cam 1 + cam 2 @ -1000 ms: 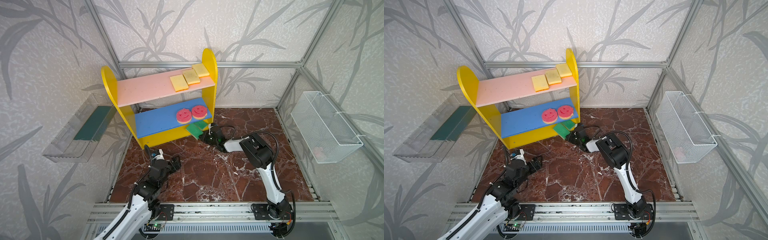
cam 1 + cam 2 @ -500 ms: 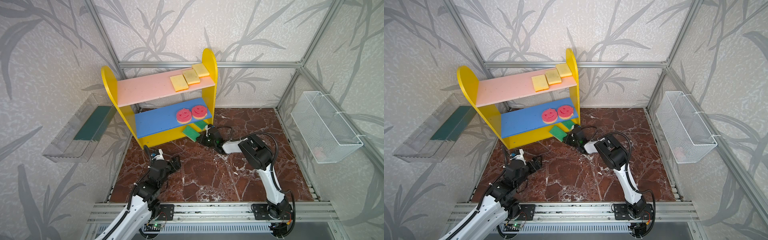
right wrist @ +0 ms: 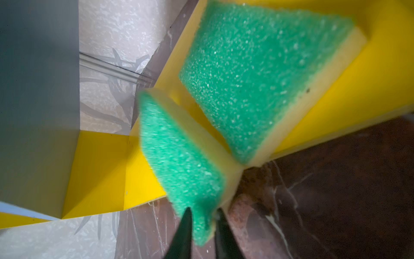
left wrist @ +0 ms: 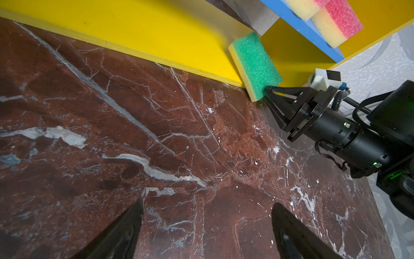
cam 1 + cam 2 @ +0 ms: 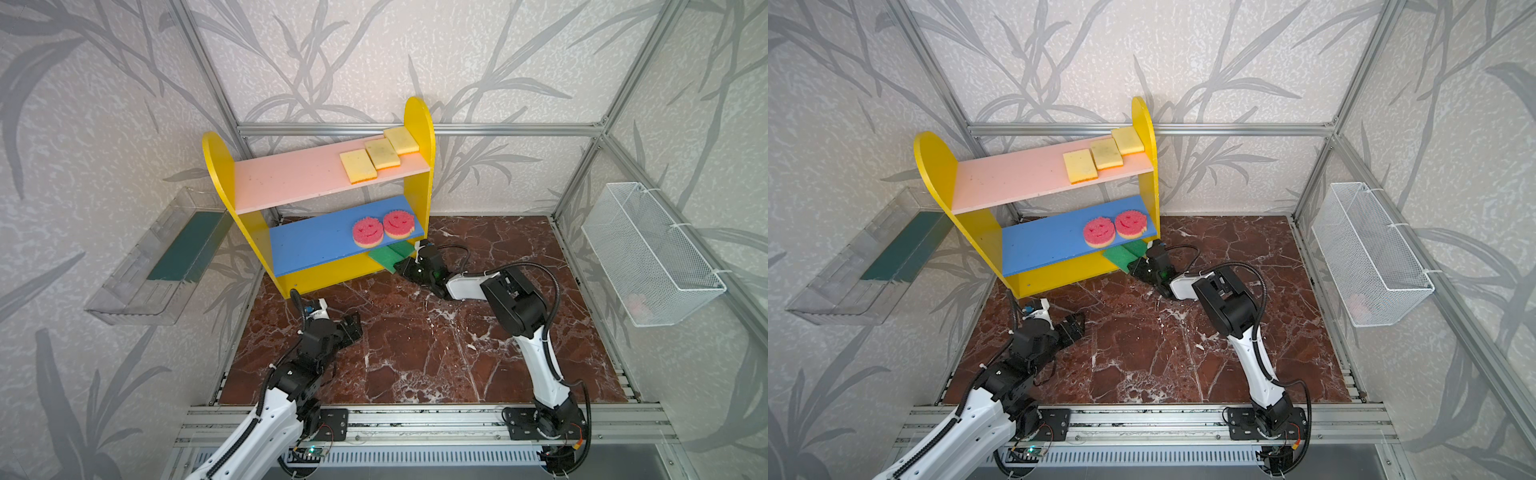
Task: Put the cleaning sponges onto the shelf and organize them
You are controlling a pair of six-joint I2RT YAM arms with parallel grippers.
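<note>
In both top views a small shelf (image 5: pixel 420 124) stands at the back of a brown marble floor (image 5: pixel 436 353). Three yellow sponges (image 5: pixel 382 153) lie in a row at the right end of its pink board. Two pink smiley sponges (image 5: pixel 368 232) sit side by side on the blue board below. At the right end of the yellow base are two more: a green sponge (image 5: pixel 383 258) in front, poking out over the floor, and a second green sponge (image 5: pixel 402 248) just behind it. The right gripper (image 5: pixel 399 267) reaches in low to the front one's outer end. The left gripper (image 5: pixel 355 326) hovers over the floor, well apart from the shelf.

The left wrist view shows that gripper's two fingers (image 4: pixel 132 224) spread wide with only floor between them. Farther off, the right gripper's tips touch the green sponge's end.

The right wrist view is close and blurred. The green sponge's end sits between two dark fingers (image 3: pixel 186 226), which appear to pinch it. The second green sponge lies on the base just beside it.
</note>
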